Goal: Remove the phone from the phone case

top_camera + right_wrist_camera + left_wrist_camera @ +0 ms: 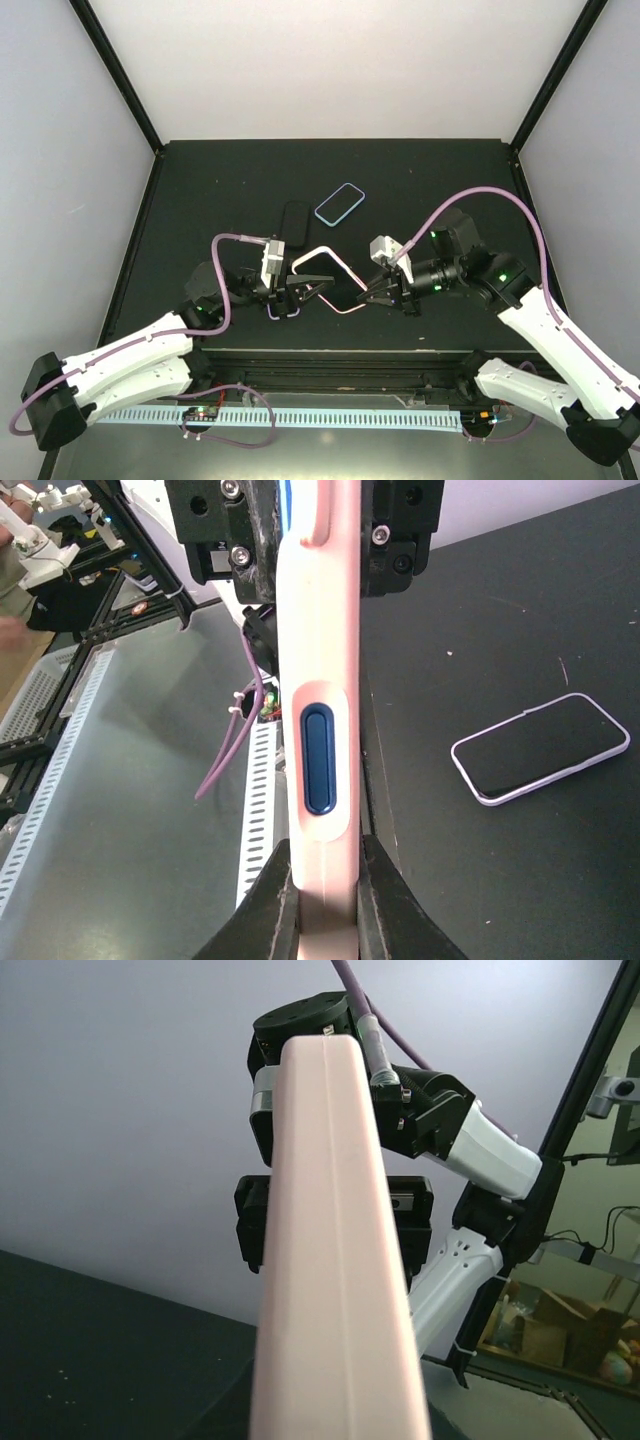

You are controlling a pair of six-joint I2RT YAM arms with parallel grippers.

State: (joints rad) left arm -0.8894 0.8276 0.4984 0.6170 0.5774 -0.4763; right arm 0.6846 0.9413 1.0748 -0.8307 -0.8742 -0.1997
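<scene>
Holding the phone case (345,268) clear of the worktop (440,190), toward 6 o'clock of the dark surface and midway between the two arms, with the phone (322,270) apparently seated inside it. Clamping the left tool (293,291) on the 9 o'clock end and the right tool (376,292) on the 3 o'clock end, both clenched on the pink rim. Seeing this most plainly from the right wrist, with dark fingers (266,910) pressing either side of the case's thin edge.

Judging the step in hand as starting the peel, not yet separating anything. Probably needing one tool as a steady anchor and the other working a corner lip back, rolling it off rather than tugging straight apart. Risking, with both squeezing the side walls, pinching the phone tighter into its shell; likely gaining from shifting one grip nearer a corner. Expecting the soft-looking case to flex and let go suddenly, so favouring a low height over the worktop.

Lying flat toward 12 o'clock of the held case: a black handset (295,218) and, near it at 1 o'clock, a blue-rimmed phone (340,203). Showing matte black across the worktop, pale bare walls all round, black frame posts at the far corners, and a slotted cable tray (330,417) along the 6 o'clock edge.
</scene>
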